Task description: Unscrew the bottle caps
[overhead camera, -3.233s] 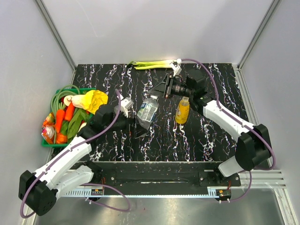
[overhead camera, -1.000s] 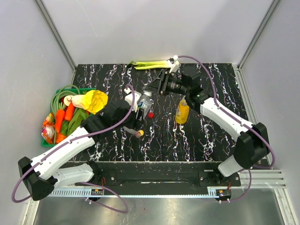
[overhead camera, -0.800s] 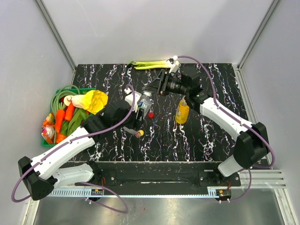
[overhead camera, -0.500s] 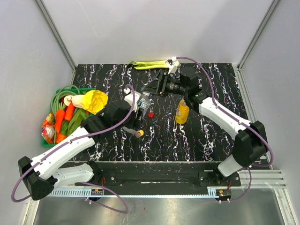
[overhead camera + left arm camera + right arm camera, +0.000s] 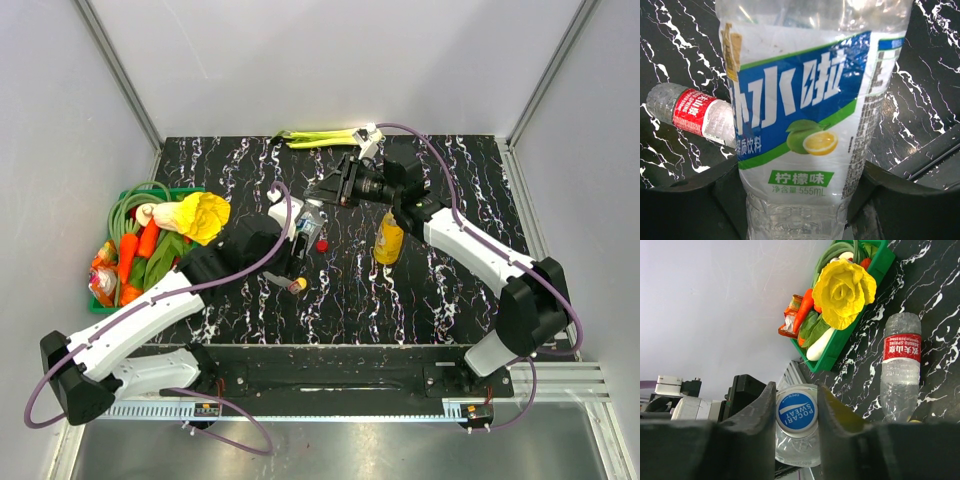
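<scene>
Left end effector (image 5: pixel 802 192) pinches blue-green-labelled bottle (image 5: pixel 800 100); right end effector (image 5: pixel 796 410) pinches its white-blue cap (image 5: pixel 796 413). Red-labelled bottle (image 5: pixel 695 112) lies beside it.

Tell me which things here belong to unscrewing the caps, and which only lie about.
For the job: blue-green-labelled bottle, its blue-white cap, red-labelled bottle, loose red cap, yellow juice bottle.

Lying about: green basket of vegetables, yellow flower, green onions.

lab test cell: plain white walls (image 5: pixel 330 60), aluminium rails (image 5: pixel 120 75), marbled table (image 5: pixel 230 160).
</scene>
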Controlling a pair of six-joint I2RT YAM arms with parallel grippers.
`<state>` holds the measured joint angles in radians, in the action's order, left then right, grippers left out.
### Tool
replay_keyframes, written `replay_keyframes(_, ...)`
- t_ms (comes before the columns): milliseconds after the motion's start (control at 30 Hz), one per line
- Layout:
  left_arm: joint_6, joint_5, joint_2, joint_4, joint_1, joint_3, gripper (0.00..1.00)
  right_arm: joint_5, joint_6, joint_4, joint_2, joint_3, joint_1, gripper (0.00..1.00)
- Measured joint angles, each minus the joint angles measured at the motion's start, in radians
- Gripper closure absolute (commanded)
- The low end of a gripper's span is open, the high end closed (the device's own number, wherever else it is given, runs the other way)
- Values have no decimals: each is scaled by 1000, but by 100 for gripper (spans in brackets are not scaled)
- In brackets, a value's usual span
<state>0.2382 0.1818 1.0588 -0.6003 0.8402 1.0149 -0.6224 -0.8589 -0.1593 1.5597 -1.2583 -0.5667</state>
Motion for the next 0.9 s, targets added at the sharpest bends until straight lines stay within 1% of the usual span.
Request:
replay_keyframes(67, 2, 0, 0, -3, 1, 0, 63, 0, 0, 0, 0, 3, 0, 100)
replay_keyframes(367, 21, 8, 23, -5, 4, 0, 63, 13, 19, -1, 0, 19, 0, 100)
replay_keyframes(600, 36, 8, 97, 0, 8, 0, 64, 45, 57, 16, 0, 45, 1, 100)
replay_keyframes(700, 43, 4, 127, 6, 9, 0, 67, 59, 76, 24, 0, 59, 3, 100)
replay_keyframes(800, 50, -33, 141, 27, -5, -7, 69, 65, 90, 27, 0, 66, 5, 100)
replay_keyframes(900, 48, -110, 141, 65, -40, -30, 71, 75, 105, 31, 0, 68, 6, 100)
